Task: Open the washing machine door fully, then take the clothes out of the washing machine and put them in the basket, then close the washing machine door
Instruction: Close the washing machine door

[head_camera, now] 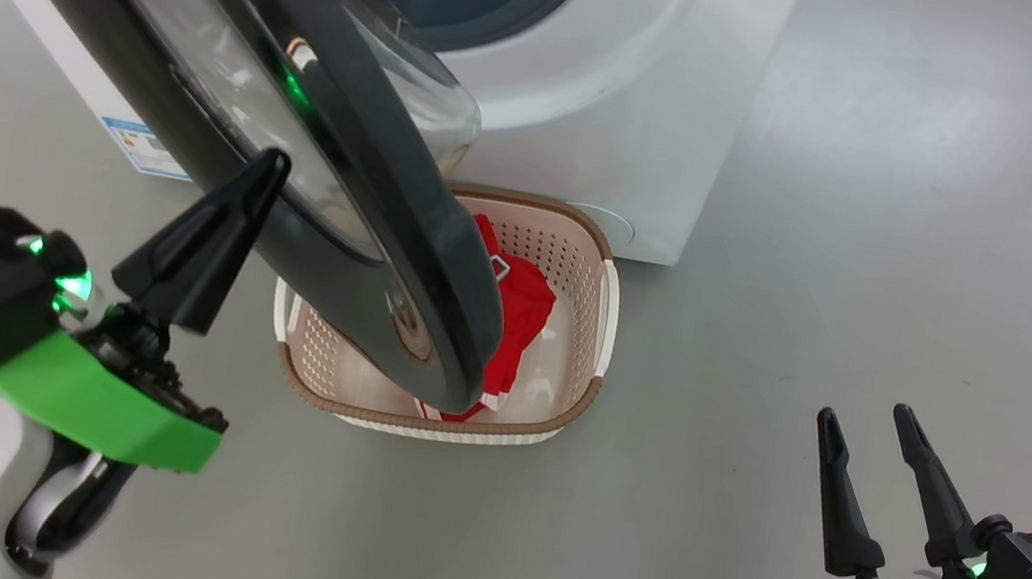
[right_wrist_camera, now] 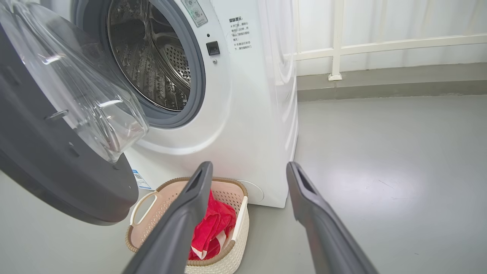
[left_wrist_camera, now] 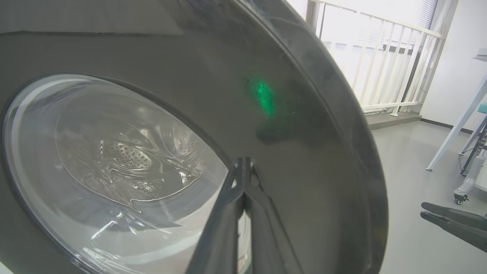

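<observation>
though ajar, door (head_camera: 229,103) edge over basket (head_camera: 584,269)

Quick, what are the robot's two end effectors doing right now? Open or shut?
Left end effector: shut, holding nothing, tips near the washing machine door.
Right end effector: open, empty.
</observation>
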Controlling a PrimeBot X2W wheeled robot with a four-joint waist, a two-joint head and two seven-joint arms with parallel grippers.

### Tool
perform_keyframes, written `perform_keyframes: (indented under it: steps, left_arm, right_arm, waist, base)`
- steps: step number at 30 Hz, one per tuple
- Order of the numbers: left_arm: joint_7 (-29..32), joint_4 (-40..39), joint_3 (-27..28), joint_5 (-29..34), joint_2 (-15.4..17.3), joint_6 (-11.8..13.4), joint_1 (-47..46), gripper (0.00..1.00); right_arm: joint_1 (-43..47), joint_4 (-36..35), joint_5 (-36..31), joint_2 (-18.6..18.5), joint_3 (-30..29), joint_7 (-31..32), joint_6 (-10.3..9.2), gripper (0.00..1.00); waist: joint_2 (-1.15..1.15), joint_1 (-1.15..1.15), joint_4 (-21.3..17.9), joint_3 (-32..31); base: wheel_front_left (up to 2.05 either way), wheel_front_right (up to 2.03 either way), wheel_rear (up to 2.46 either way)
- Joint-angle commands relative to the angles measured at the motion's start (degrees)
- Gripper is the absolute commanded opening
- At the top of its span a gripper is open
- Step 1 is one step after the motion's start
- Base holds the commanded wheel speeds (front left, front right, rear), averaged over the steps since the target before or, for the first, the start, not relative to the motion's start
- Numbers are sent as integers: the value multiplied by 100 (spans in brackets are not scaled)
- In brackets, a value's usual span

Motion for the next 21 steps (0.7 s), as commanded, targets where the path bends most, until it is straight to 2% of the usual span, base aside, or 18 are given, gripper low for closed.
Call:
perform_keyframes:
  steps: [1,13,21]
  left_arm:
    - [-44,-87,173,-65,285,3,-298,0]
    - [-44,64,-51,-81,332,3,-672,0]
    - [-44,265,-197,435,384,3,-965,0]
  right_arm:
    - [-152,-161,-77,-24,82,-36,37,100]
    - [-279,-171,-93,45,91,-36,37,100]
    - [-341,-155,-85,94,116,-36,37,100]
  waist:
    - [0,0,-48,68]
    - [0,0,-160,236]
    - [0,0,-251,304]
  base:
    - [0,0,0]
    - [0,0,0]
    - [0,0,0]
